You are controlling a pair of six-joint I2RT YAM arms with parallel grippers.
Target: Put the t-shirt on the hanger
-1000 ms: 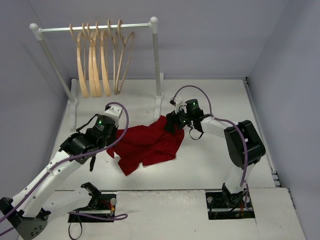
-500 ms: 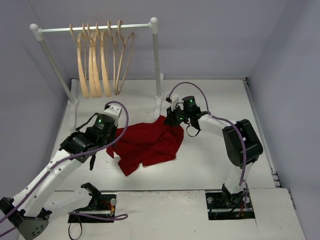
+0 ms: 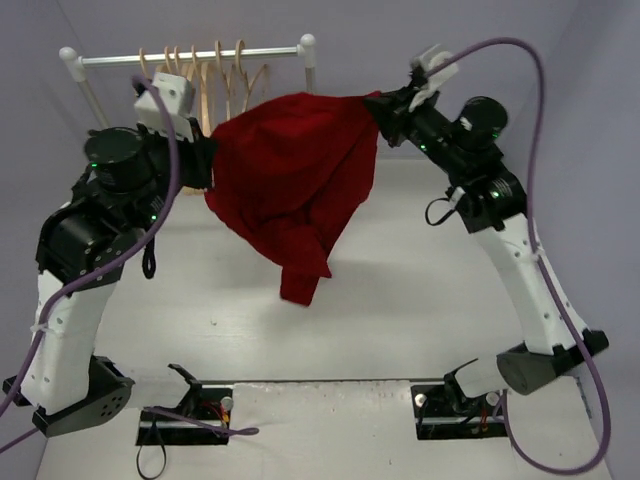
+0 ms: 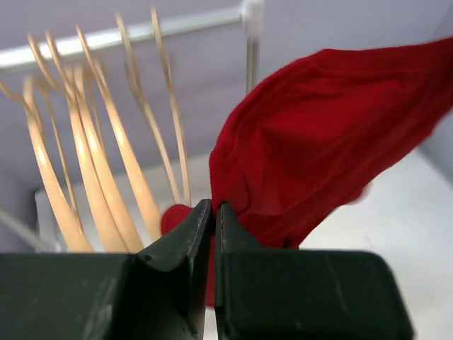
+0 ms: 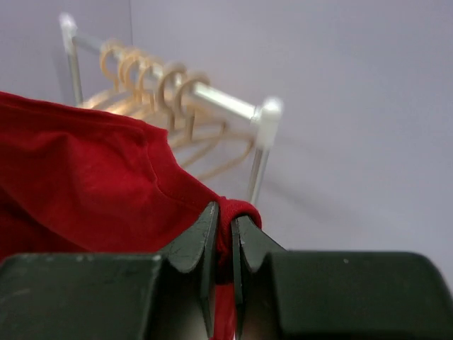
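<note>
Table: the white table (image 3: 420,300) lies under the raised arms, and the lowest flap of cloth hangs well above it.
T-shirt: the dark-red t-shirt (image 3: 295,165) is up in the air, stretched between my two grippers. Its upper edge is pulled fairly taut and the rest sags in a loose bunch below.
Left gripper: the left gripper (image 4: 213,211) has its jaws pressed together on a thin fold at the shirt's left end. No gap shows between them.
Right gripper: the right gripper (image 5: 225,216) is pinched tight on a small rolled bit of the shirt's right end, with the cloth draping away to its left.
Step in hand: I judge this to be the lift and spread, with the shirt held open in front of the rail and the threading not yet begun.
Next move: I need to know which edge I hold, and I cannot tell hem from shoulders here. I then have to find an opening and bring it to one hanger without dragging the sagging cloth across the others.
Hangers: the pale wooden hangers (image 4: 132,177) hang close together just behind the shirt, about five of them, and all are bare.
Rail stand: no bin or box is in view, and the white-and-metal rail stand (image 3: 110,60) is the only holder. It carries only those hangers.
</note>
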